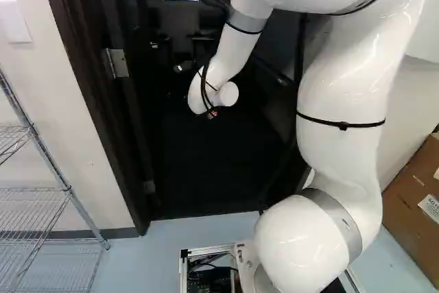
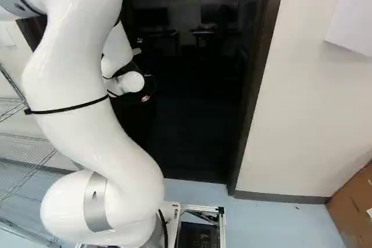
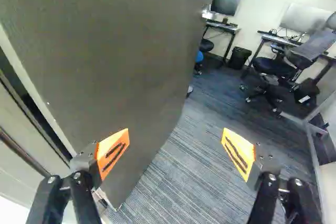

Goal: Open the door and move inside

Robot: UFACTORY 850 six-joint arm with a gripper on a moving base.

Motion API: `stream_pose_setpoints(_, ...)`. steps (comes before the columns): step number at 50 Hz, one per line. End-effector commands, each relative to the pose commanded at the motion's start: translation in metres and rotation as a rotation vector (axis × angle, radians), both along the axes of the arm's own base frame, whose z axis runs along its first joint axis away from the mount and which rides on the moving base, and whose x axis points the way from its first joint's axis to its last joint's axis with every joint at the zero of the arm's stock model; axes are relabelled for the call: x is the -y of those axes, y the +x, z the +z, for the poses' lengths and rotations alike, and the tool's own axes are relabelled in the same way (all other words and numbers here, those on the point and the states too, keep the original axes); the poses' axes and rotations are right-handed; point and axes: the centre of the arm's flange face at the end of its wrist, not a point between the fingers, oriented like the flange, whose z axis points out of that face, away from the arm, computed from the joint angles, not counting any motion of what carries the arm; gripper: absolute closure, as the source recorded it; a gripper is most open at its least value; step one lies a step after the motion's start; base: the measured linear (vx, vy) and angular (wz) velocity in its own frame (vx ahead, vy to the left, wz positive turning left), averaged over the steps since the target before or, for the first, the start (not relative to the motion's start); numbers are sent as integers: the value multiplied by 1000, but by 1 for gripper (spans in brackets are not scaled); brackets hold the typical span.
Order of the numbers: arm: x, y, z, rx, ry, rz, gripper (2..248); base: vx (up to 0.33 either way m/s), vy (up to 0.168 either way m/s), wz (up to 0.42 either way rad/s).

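A white label (image 1: 430, 206) with dark print sits on the brown cardboard box (image 1: 410, 193) at the right edge of the left base view; I can't read its words well. Dark lines run across the orange pads (image 3: 113, 153) of my fingers. My gripper (image 1: 212, 114) is wide open, with its two fingers far apart and nothing held between them. The door (image 3: 121, 51) is open, a big dark sheet ahead of my gripper (image 3: 176, 150) on one finger's side. I can't tell if that finger touches it. In the left base view, the door's metal hinge (image 1: 118, 63) is at the upper left, and my white arm (image 1: 343, 94) reaches into the doorway. Past the door I see striped carpet (image 3: 181, 177), a black trash bin (image 3: 239, 57) and a desk chair (image 3: 275, 66). The wire rack (image 1: 41, 189) stands at the left of the left base view.
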Motion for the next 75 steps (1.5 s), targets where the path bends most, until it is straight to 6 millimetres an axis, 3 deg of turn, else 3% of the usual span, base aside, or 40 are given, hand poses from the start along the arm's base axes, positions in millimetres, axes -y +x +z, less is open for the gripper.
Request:
stream_pose_setpoints(34, 44, -62, 3, -27, 29, -114, 3, 0, 0, 0)
stream_pose_setpoints(61, 56, -66, 3, -39, 72, -211, 3, 0, 0, 0)
stream_pose_setpoints(75, 72, -83, 3, -45, 90, -272, 3, 0, 0, 0)
